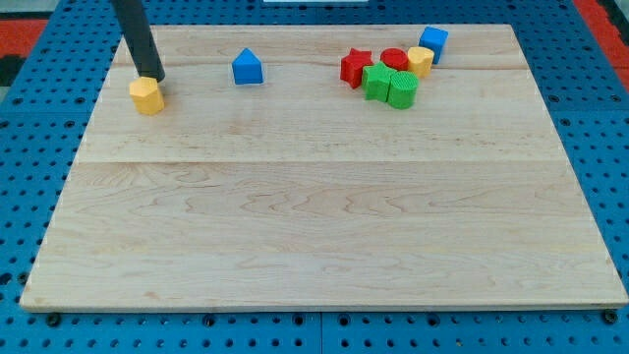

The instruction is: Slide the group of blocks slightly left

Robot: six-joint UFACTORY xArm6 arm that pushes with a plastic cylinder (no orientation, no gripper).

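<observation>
A group of blocks sits at the view's top right: a red star, a red cylinder, a yellow block, a blue cube, and two green blocks touching each other. My tip is far to the view's left of this group, at the top left of the board, touching the top of a yellow block. A blue triangular block stands alone between my tip and the group.
The wooden board lies on a blue perforated table. The board's edges run along all sides of the view.
</observation>
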